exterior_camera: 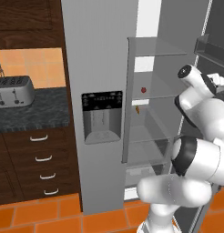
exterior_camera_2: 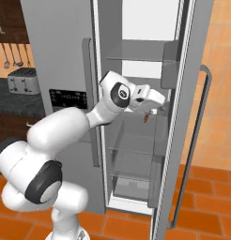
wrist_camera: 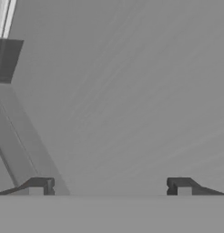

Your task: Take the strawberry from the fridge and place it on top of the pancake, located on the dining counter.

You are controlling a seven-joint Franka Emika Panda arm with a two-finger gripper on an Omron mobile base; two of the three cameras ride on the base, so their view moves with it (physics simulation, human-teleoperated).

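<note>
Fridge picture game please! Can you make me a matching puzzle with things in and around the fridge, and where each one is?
Things:
1. strawberry
2. small orange item
3. toaster
4. gripper

Places:
A. on the dark counter left of the fridge
B. on a fridge shelf, upper of the two foods
C. by the open fridge door, fingers apart
D. on the shelf just below the red berry

Pairs: 1-B, 2-D, 3-A, 4-C
</note>
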